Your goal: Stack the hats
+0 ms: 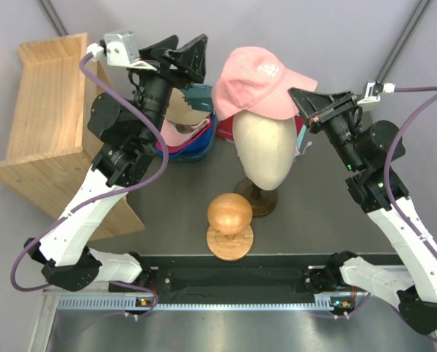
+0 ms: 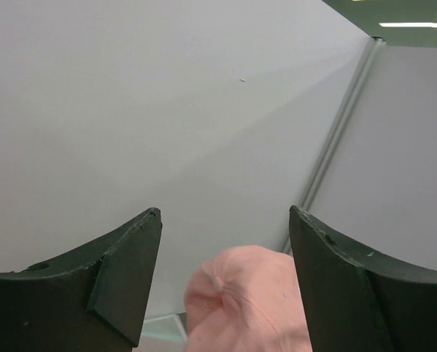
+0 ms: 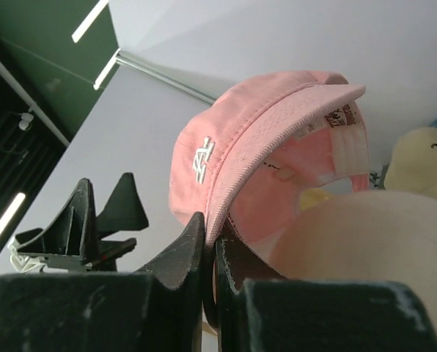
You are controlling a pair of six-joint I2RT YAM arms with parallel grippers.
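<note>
- The dark counter (image 1: 167, 198) carries a wooden shelf unit (image 1: 46, 110) at the upper left of the top view.
- The left arm reaches up the left side of the frame. Its left gripper (image 2: 224, 216) is raised above a pile of caps and spread wide with nothing between the fingers. Its wrist view looks mostly at a blank wall, with only a pink crown low in the frame.
- The right arm bends up the right side. Its right gripper (image 3: 210, 227) is pinched tight on the brim edge of the light pink cap (image 1: 251, 77).
- The cream mannequin head (image 1: 265, 150) stands upright at the centre.
- The light pink cap sits tilted over the head at the top centre, brim pointing right. Both the top view and the right wrist view show its white embroidered logo, but only the right wrist view shows the labels inside.
- The tan cap (image 1: 180, 110) lies on the magenta cap (image 1: 176, 136) and royal blue cap (image 1: 200, 147), left of the head.
- A wooden ball (image 1: 230, 213) on a stand is at the lower centre.
</note>
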